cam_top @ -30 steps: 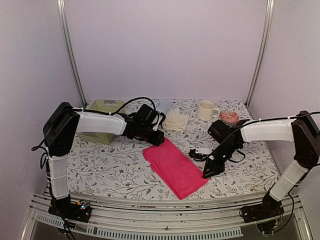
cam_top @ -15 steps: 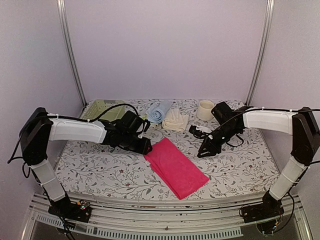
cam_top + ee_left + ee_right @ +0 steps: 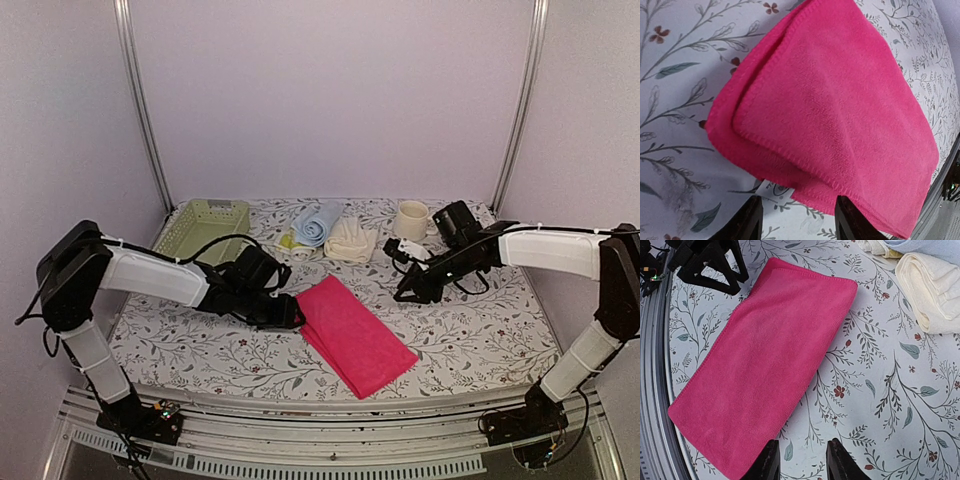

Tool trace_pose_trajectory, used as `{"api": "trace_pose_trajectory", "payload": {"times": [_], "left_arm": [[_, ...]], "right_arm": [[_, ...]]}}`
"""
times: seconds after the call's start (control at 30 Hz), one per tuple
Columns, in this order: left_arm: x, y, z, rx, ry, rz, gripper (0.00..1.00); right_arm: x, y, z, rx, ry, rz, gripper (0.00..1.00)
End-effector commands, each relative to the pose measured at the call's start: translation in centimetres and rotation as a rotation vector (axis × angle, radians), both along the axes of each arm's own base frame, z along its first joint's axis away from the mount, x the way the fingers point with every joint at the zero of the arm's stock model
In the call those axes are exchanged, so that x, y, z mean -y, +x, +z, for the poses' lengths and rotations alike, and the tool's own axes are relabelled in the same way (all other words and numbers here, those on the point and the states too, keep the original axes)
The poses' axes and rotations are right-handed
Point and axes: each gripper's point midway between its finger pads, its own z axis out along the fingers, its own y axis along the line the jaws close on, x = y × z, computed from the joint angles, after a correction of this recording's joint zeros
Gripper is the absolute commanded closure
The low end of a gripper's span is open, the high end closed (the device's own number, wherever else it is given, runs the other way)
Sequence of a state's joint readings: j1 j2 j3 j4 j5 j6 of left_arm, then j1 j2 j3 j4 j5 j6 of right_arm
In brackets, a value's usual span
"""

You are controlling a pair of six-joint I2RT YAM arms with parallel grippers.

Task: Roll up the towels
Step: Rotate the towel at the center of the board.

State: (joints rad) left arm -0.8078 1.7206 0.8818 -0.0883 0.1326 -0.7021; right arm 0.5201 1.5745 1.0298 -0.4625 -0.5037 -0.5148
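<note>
While the hot pink towel (image 3: 355, 335) lies flat and folded in the middle of the flower-patterned table (image 3: 480, 340), both arms reach in low from either side. The towel's long axis runs on a diagonal in the overhead view, with one short end pointing far-left toward the back of the table and the other near-right toward the front rail. The left gripper (image 3: 799, 200) sits at the left corner of the far short end. Its fingers are spread apart on either side of the stitched hem, where the folded layers and a small white label show. The right gripper (image 3: 801, 442) hovers just off the towel's right long edge, its fingers parted over bare tablecloth and pinching nothing. Behind, a light blue towel (image 3: 318, 222) and a cream-white towel (image 3: 352, 240) lie rolled side by side. A pale yellow-green towel (image 3: 290, 243) is just beside them, between a green basket (image 3: 205, 205) and a cream mug (image 3: 410, 220).
</note>
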Motion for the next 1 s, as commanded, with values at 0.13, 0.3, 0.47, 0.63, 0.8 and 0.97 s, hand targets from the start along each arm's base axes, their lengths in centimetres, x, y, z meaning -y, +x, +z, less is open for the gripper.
{"api": "trace_pose_trajectory", "payload": {"times": [0.13,0.3,0.47,0.63,0.8,0.97], "left_arm": [[6.6,2.5,-0.6,0.066,-0.146,-0.117,0.50],[10.3,6.7,-0.9,0.160,-0.183,-0.218,0.50],[10.1,9.2,0.4,0.211,-0.124,-0.212,0.49],[6.4,8.5,2.3,0.244,-0.016,-0.168,0.46],[5.9,6.2,6.4,0.330,-0.066,-0.211,0.46],[9.3,5.6,8.6,0.358,-0.214,-0.277,0.52]], "right_arm": [[0.8,1.0,0.9,0.075,-0.007,-0.039,0.64],[0.9,1.1,0.9,0.084,-0.009,-0.042,0.64],[1.0,0.8,0.3,0.062,-0.016,-0.038,0.63],[0.9,0.7,-0.6,0.033,-0.030,-0.024,0.62],[-0.4,2.1,0.0,-0.016,0.001,-0.046,0.63],[-2.3,4.4,-0.1,-0.096,0.014,-0.069,0.67]]}}
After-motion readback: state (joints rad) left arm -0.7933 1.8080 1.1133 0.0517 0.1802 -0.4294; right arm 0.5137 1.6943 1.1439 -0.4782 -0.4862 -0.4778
